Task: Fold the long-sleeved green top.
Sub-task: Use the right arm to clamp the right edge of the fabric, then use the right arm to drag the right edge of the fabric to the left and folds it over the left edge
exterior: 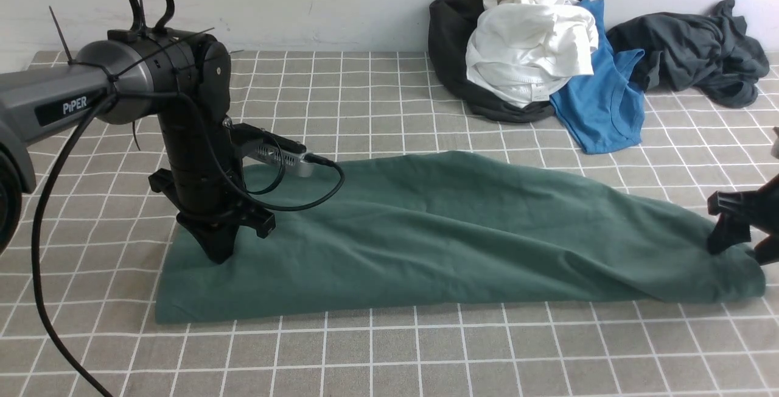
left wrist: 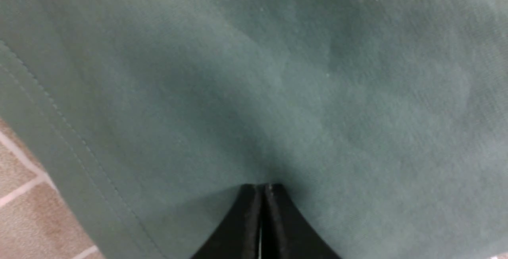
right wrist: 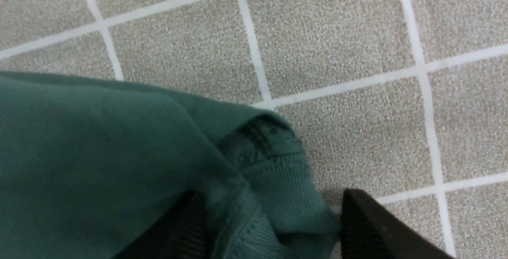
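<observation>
The green long-sleeved top (exterior: pixel 450 238) lies folded into a long band across the checked table, from front left to the right edge. Its logo is hidden. My left gripper (exterior: pixel 219 256) points down onto the top's left end. In the left wrist view its jaws (left wrist: pixel 262 188) are shut together, tips pressed on the green cloth (left wrist: pixel 301 76) beside a stitched hem (left wrist: pixel 59 132). My right gripper (exterior: pixel 745 249) is at the top's right end. In the right wrist view it (right wrist: pixel 274 227) is open, straddling a ribbed green edge (right wrist: pixel 285 195).
A heap of clothes lies at the back right against the wall: a black garment (exterior: pixel 450 38), a white one (exterior: pixel 535 38), a bright blue shirt (exterior: pixel 602 105) and a dark charcoal-grey garment (exterior: pixel 700 56). The left arm's cable (exterior: pixel 42 251) hangs at the front left.
</observation>
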You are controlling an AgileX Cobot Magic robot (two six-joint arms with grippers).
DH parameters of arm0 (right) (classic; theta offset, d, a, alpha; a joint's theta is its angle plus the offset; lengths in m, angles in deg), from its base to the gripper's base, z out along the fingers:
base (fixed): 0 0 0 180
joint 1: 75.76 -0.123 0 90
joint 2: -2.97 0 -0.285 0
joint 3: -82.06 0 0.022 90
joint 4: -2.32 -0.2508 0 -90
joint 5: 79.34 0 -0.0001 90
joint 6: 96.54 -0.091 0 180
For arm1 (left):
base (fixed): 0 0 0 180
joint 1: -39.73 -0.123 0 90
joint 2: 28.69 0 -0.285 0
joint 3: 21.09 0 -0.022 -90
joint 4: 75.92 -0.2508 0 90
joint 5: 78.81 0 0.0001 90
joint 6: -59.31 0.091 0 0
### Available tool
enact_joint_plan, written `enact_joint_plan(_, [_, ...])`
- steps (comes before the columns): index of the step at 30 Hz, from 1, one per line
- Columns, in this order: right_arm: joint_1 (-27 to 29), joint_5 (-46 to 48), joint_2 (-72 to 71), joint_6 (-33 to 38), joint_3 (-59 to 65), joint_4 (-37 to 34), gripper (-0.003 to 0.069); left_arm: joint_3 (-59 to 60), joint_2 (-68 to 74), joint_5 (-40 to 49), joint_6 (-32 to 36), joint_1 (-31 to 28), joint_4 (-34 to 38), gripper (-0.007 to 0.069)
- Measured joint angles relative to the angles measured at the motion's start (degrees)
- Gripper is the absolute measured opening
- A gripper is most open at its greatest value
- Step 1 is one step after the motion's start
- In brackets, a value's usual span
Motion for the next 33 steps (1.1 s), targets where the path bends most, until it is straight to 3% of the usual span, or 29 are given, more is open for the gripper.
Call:
enact_joint_plan(4, [0.1,0.0,0.0,2.2,0.0,-1.0,0.0271,0.0,0.0,0.0,0.0,0.0,0.1,-0.0008])
enact_joint_plan(6, [0.1,0.2,0.0,2.9,0.1,-1.8,0.0149,0.0,-0.1,0.0,0.0,0.0,0.1,-0.0008])
enact_joint_plan(9, [0.1,0.6,-1.1,3.5,0.2,-1.6,0.0057,0.0,-0.6,0.0,0.0,0.0,0.1,-0.0008])
enact_joint_plan(18, [0.1,2.2,-14.3,0.5,0.2,7.2,0.0057,0.2,-7.4,0.0,0.0,-0.2,-0.7,-0.0008])
enact_joint_plan(23, [-0.7,6.3,-20.0,-0.5,-4.9,8.1,0.0057,0.2,-12.9,0.0,0.0,-0.2,-0.9,-0.0008])
enact_joint_plan(29, [-9.4,15.3,-22.1,-0.2,-17.3,5.9,0.0057,0.3,-22.4,0.6,0.0,-0.2,-0.9,-0.0008])
enact_joint_plan(33, [-20.0,17.9,-21.7,-0.5,-24.2,3.5,0.0057,0.3,-29.9,0.7,0.0,-0.2,-0.9,-0.0008])
